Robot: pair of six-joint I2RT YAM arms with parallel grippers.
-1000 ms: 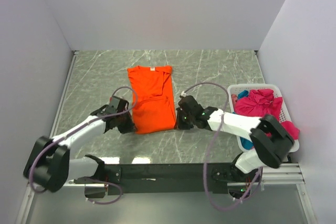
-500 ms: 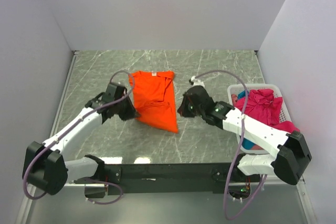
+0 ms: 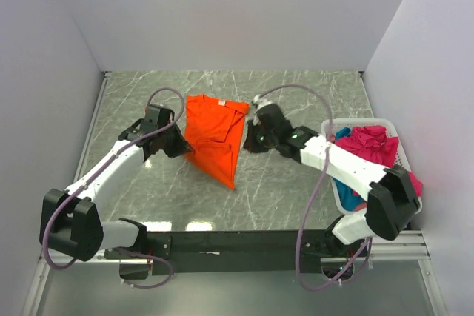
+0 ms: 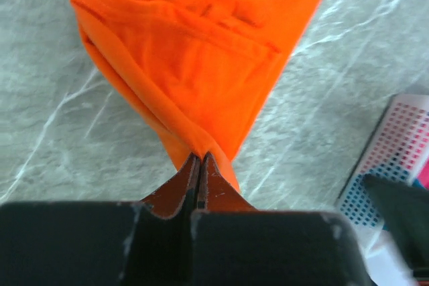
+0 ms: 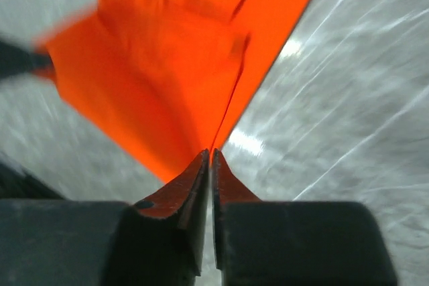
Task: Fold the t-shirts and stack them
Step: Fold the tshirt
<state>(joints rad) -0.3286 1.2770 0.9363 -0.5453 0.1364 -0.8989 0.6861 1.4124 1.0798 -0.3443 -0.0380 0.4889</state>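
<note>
We see our left gripper [image 4: 200, 160] pinched fully closed on an edge of the soft bright orange cloth t-shirt [image 3: 215, 137], hanging from it over the grey marbled table [image 3: 296, 94].

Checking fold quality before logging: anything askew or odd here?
The orange t-shirt, pinched by left gripper, hangs as a lopsided triangle, one corner drooping. A magenta t-shirt spills over the rim of the white basket.

One t-shirt [image 3: 215, 135] sits mid-worktop [image 3: 296, 94], between the left tool [image 3: 184, 150] and the right tool [image 3: 247, 143]. Other t-shirts [image 3: 366, 146] lie in the basket [image 3: 402, 155] at the right.
</note>
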